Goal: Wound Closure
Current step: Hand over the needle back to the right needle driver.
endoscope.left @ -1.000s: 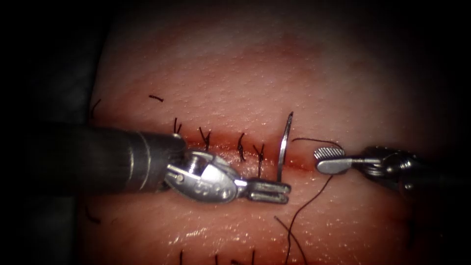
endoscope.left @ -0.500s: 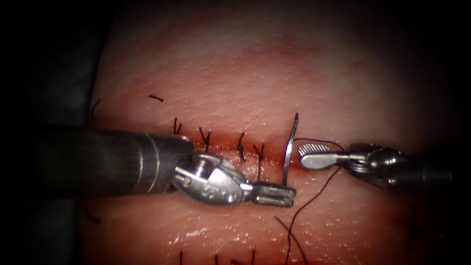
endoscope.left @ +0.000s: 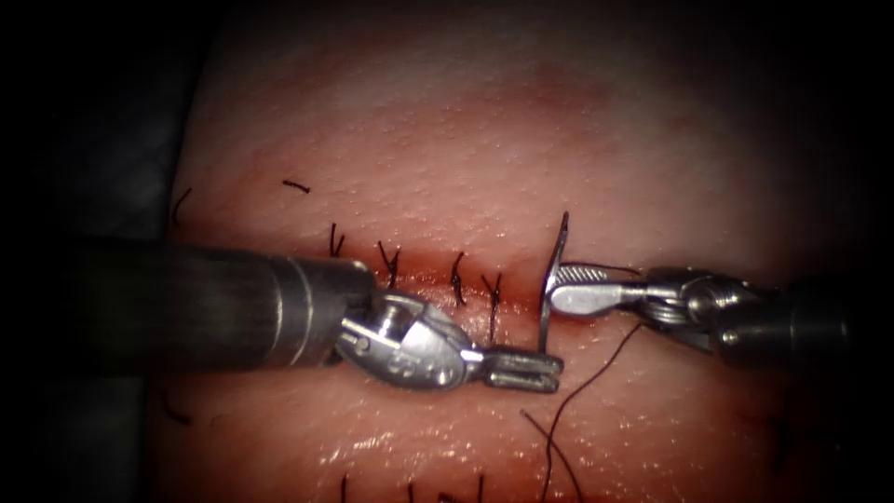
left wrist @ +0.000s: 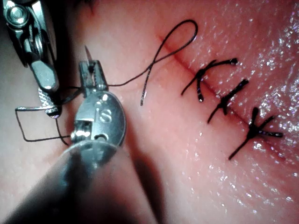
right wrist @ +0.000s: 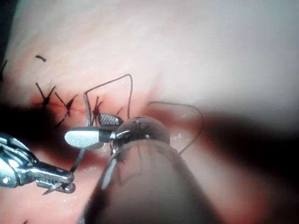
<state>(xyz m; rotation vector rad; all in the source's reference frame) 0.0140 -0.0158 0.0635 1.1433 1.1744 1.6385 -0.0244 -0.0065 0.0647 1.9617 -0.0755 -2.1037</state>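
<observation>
Step in hand: the needle (endoscope.left: 551,284) is being handed between the tools. Over the last second the right tool (endoscope.left: 563,289) has been brought in from the right, from well apart to right against the needle's shaft.
Left tool: the left tool (endoscope.left: 526,366) is being kept closed on the needle near its lower end, just below the cut (endoscope.left: 424,277).
Right tool: its jaws are being held parted around the upper half of the needle, one either side; no firm grip is being shown yet.
Needle: it is being held upright across the cut, to the right of the finished stitches (endoscope.left: 475,284); its upper end is standing free above the cut. Whether its lower end is in the tissue (endoscope.left: 466,140) cannot be told, being hidden at the left tool's jaws.
Thread: the thread (endoscope.left: 577,396) is being trailed from behind the right tool down over the lower tissue, held by neither tool.
Next move, as a judgement: a secure hold by the right tool is being called for before any release by the left, so the needle is not dropped or turned.
Writing: "IS" is being shown on the left tool's wrist (left wrist: 103,116) in the left wrist view; faint engraving on its body in the endoscope view cannot be read.
</observation>
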